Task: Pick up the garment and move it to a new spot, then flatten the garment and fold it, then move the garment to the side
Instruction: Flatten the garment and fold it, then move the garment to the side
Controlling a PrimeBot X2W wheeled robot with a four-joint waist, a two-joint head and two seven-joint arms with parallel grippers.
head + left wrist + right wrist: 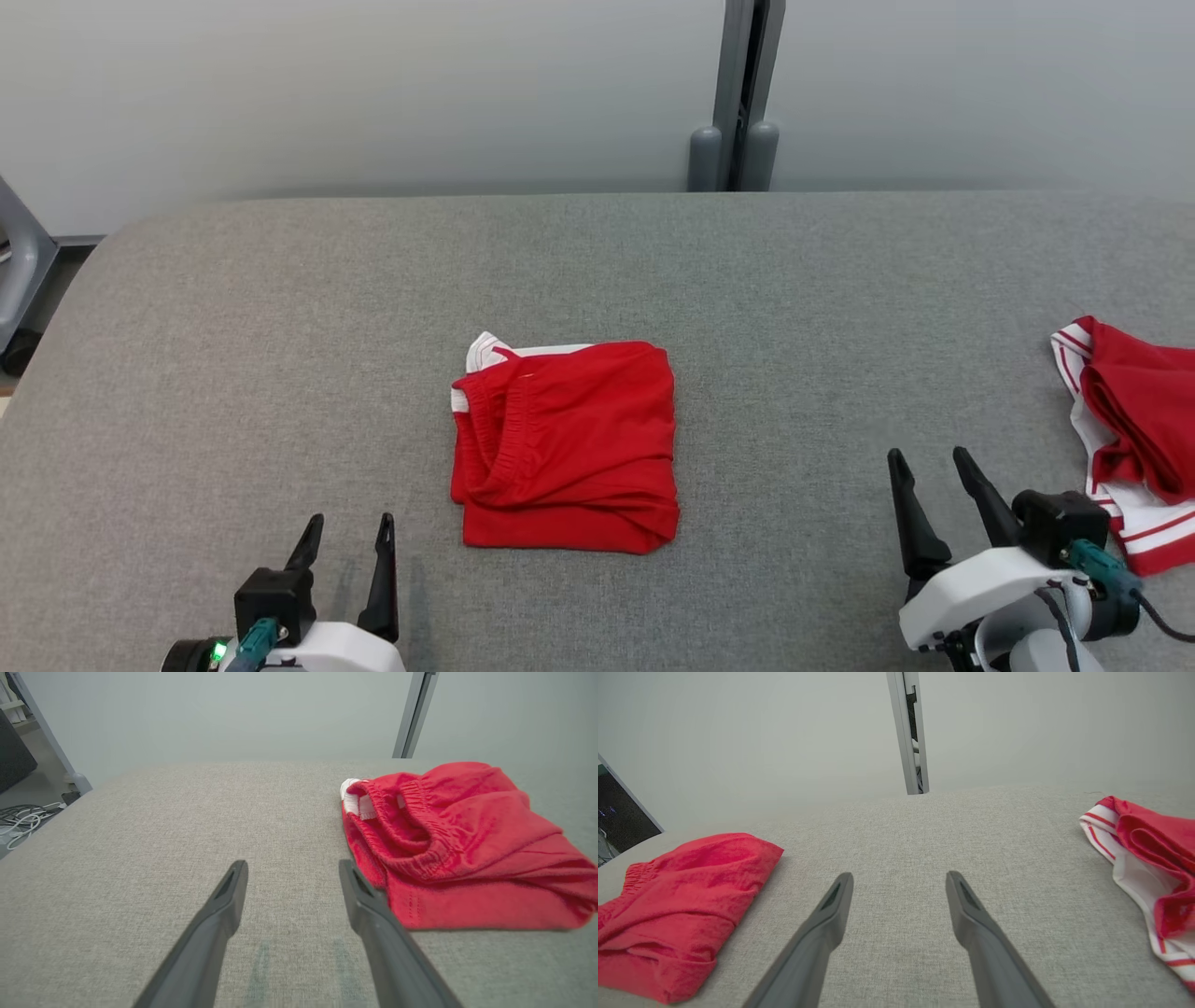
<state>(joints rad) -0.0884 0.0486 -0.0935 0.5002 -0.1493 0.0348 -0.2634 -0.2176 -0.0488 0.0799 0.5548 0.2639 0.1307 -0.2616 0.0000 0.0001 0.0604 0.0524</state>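
the grey padded table (280,373) spans the head view. the red garment (565,448) lies folded in a rough square at centre frame, with a second red-and-white garment (1134,439) bunched at the right edge. the left gripper (351,521), lower left, and the right gripper (929,455), lower right, stand spread and empty. shifting the fold aside likely calls for pinching through all layers at both near corners, so it doesn't open.

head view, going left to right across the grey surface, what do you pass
left end effector, open → folded red garment in the middle → right end effector, open → red and white garment at the right edge
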